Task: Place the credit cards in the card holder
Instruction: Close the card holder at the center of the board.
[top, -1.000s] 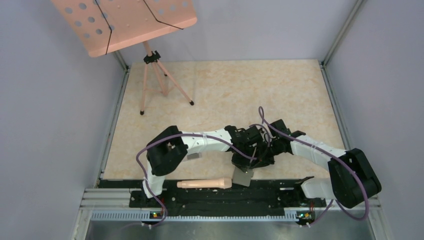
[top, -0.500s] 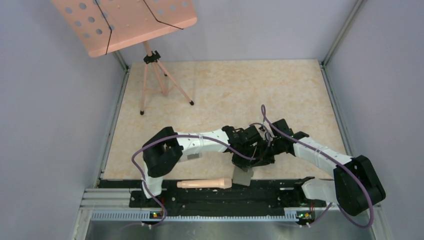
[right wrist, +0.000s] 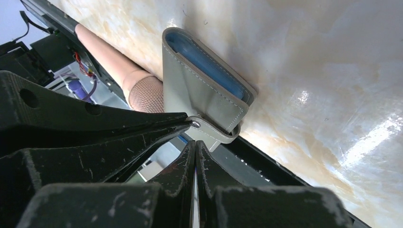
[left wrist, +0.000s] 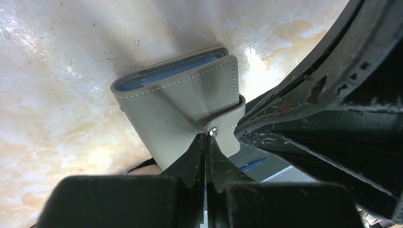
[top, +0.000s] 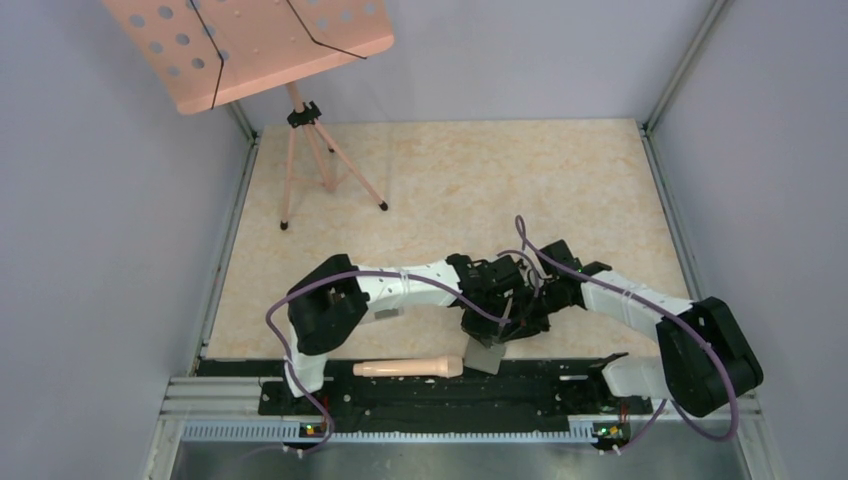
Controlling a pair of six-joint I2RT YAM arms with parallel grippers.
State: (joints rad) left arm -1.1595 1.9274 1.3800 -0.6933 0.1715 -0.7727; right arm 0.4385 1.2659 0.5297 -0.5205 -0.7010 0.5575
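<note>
Gray card holder against left tool and right tool, both closed, empty.

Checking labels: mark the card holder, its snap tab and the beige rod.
card holder point(left wrist: 176, 109): left wrist view, on its gray outer flap.
snap tab point(left wrist: 227, 135): left wrist view, on the strap beside the metal snap.
beige rod point(right wrist: 104, 50): right wrist view, on its smooth shaft.

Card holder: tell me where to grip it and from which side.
Grip the snap tab: it sticks out from the folded card holder toward the near edge of the table, so come from there. The body lies flat, likely giving little purchase.
</note>
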